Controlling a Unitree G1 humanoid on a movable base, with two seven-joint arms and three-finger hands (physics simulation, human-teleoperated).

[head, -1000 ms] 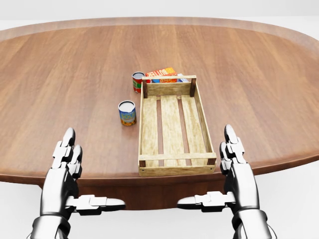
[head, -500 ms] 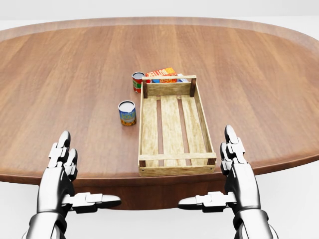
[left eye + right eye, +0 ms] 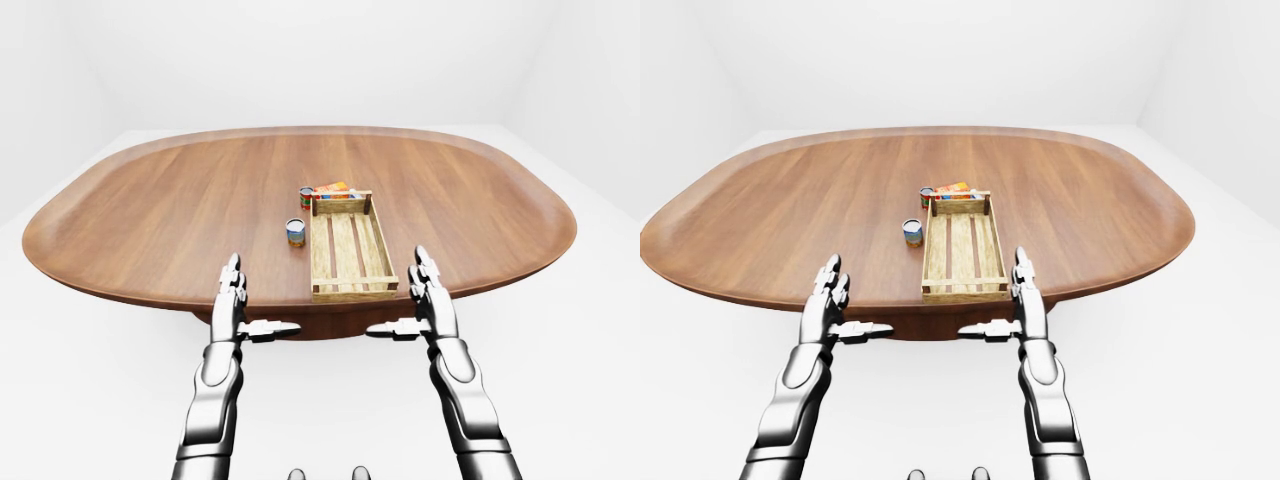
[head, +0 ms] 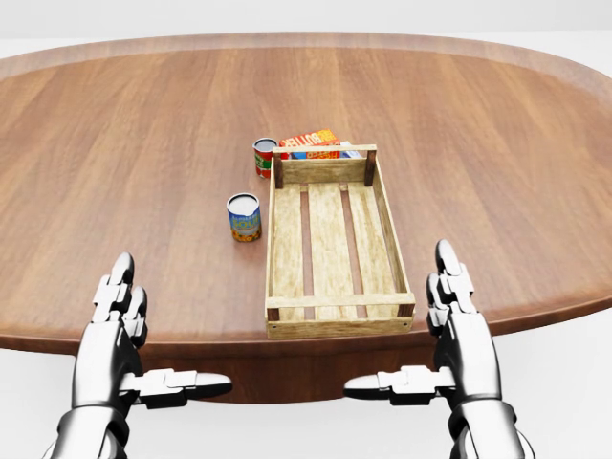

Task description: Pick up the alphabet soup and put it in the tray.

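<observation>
A can with a blue and yellow label [image 4: 244,217], which I take for the alphabet soup, stands upright on the wooden table [image 4: 124,143] just left of the empty slatted wooden tray [image 4: 333,239]. A second can with a red label [image 4: 264,158] stands at the tray's top left corner. My left hand [image 4: 164,333] is open, fingers pointing up, thumb inward, at the table's near edge below and left of the blue can. My right hand [image 4: 404,325] is open in the same pose below the tray's lower right corner. Both hands are empty.
An orange and red box [image 4: 311,141] lies against the tray's top end. The oval table [image 3: 150,210] stands on a white floor in a white room. Its near edge runs behind my hands.
My left hand dropped down and to the left about a second ago and has held still since. My right hand has shifted slightly down and right. The cans and tray have not moved.
</observation>
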